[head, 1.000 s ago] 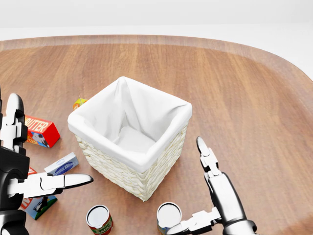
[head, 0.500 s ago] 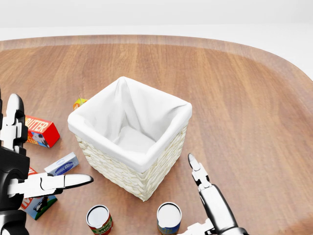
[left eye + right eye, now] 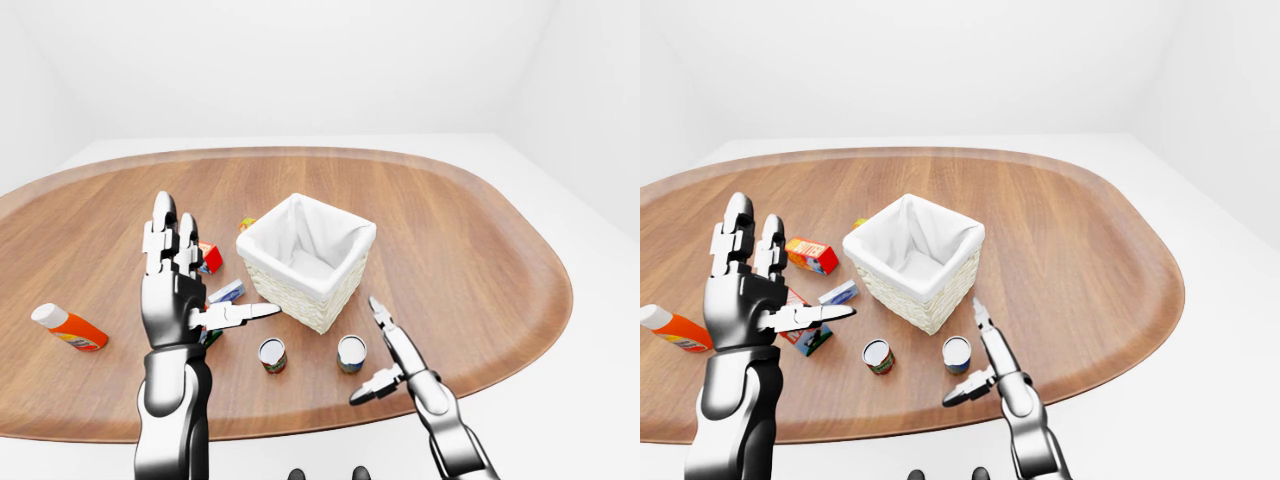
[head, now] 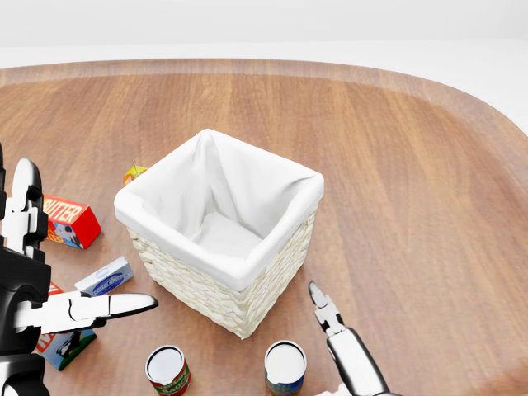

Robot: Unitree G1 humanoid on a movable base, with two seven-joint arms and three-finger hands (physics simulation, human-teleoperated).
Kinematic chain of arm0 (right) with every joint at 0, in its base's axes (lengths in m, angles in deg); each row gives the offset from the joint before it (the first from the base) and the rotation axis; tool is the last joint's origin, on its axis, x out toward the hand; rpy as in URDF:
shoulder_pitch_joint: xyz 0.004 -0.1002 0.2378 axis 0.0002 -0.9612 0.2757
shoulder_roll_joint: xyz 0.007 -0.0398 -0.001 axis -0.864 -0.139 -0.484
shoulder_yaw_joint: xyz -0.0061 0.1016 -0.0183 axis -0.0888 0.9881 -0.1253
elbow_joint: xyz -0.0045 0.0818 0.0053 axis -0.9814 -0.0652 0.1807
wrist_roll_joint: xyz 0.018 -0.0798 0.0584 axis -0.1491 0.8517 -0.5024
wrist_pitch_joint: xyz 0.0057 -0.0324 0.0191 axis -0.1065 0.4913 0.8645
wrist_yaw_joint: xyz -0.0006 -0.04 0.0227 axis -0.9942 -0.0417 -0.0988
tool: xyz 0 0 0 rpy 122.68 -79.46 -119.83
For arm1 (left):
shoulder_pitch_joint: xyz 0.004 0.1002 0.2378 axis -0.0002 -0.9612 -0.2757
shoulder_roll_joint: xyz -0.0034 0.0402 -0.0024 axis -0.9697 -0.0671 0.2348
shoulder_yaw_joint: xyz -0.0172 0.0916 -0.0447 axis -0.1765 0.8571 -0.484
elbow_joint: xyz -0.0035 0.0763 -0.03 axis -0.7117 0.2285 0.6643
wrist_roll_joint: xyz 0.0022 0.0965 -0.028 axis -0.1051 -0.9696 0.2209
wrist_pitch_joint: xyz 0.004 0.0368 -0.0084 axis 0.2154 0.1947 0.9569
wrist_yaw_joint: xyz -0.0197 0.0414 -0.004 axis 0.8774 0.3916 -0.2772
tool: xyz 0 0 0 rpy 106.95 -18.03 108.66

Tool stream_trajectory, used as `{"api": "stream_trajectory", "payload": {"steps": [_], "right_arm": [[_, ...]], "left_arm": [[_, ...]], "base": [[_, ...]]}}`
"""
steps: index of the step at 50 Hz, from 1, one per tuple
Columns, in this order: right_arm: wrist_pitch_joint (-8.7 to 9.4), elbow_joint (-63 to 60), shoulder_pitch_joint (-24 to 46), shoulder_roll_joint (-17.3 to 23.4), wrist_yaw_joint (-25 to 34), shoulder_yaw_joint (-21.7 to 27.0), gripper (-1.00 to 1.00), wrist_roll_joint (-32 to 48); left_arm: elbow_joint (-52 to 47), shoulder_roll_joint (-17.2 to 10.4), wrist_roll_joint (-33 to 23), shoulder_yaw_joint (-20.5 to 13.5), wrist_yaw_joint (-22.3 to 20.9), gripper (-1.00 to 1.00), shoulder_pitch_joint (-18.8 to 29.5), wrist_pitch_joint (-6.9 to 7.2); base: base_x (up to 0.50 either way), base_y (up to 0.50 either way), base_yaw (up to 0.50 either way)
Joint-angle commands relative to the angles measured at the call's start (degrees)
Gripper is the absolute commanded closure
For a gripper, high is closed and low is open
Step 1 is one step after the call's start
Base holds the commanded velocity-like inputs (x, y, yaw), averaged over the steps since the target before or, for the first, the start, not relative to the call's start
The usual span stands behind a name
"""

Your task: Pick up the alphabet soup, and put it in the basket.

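**Lining up on the soup can**

We had our right hand (image 3: 392, 358) spread open and empty, just right of the alphabet soup (image 3: 351, 353), which stood upright on the table (image 3: 480, 250) below the basket (image 3: 306, 258). Our left hand (image 3: 180, 290) was raised, open too. We judged we should close around the blue-banded can, not the red can (image 3: 271, 354) beside it.

Head view: right hand (image 4: 346, 355) cut by bottom edge, only one finger, a sliver of the other and part of forearm visible. Left hand (image 4: 33, 289) cropped at left edge. Two cans (image 4: 285, 366) near bottom edge, labels unreadable, lower parts clipped. Small orange-yellow object (image 4: 134, 173) mostly hidden behind basket (image 4: 219, 231). Box (image 4: 62, 346) partly covered by left hand.
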Motion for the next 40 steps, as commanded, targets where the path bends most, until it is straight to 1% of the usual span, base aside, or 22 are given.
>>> {"api": "stream_trajectory", "payload": {"steps": [1, 10, 25, 40], "right_arm": [[0.0, 2.99, 0.31, -0.28, -0.3, -0.94, -1.0, 0.98], [0.0, 3.5, 0.94, -0.34, -0.44, -0.67, -1.0, 0.98], [0.0, 5.31, 1.7, -1.0, -1.42, -1.59, -1.0, 1.58], [0.0, 10.47, 3.38, -1.42, -3.19, -1.9, -1.0, 2.72]], "left_arm": [[0.36, -0.02, -0.03, 0.03, -0.07, -1.0, 0.09, 0.0], [0.09, 0.02, -0.11, 0.18, -0.06, -1.0, -0.07, 0.0], [0.19, 0.06, -0.12, 0.27, 0.0, -1.0, 0.04, 0.0], [-0.17, 0.06, -0.02, 0.23, -0.16, -1.0, -0.3, 0.0]], "base": [[0.0, 0.0, 0.0], [0.0, 0.0, 0.0], [0.0, 0.0, 0.0], [0.0, 0.0, 0.0]]}}
